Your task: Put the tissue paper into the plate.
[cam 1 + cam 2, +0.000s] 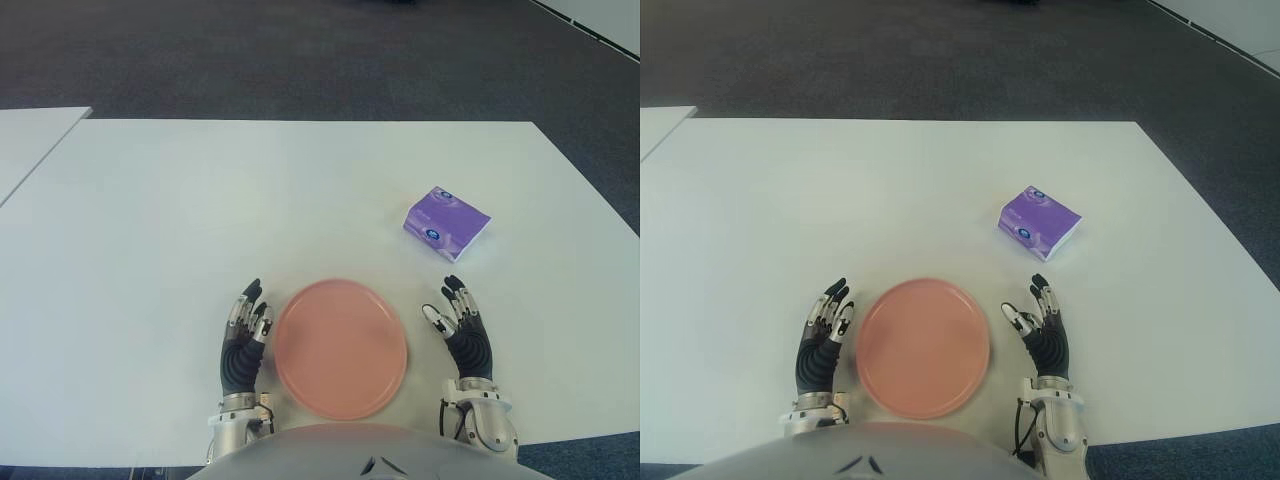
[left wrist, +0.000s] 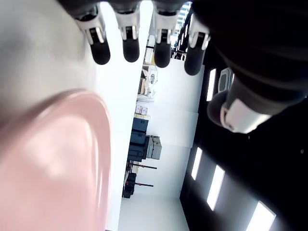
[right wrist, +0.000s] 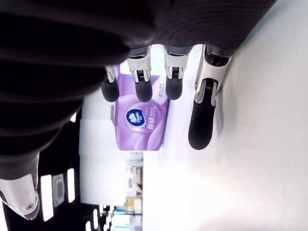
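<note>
A purple tissue pack (image 1: 446, 225) lies on the white table (image 1: 200, 210), to the right and beyond my hands. An empty pink plate (image 1: 340, 347) sits at the near edge in the middle. My right hand (image 1: 460, 320) is just right of the plate, fingers extended and holding nothing; its wrist view shows the tissue pack (image 3: 140, 120) some way beyond the fingertips (image 3: 199, 132). My left hand (image 1: 245, 320) shows just left of the plate, fingers relaxed and empty, with the plate rim (image 2: 72, 159) close beside it.
A second white table (image 1: 25, 140) adjoins at the far left. Dark carpet (image 1: 300, 60) lies beyond the table's far edge. The table's right edge runs well to the right of the tissue pack.
</note>
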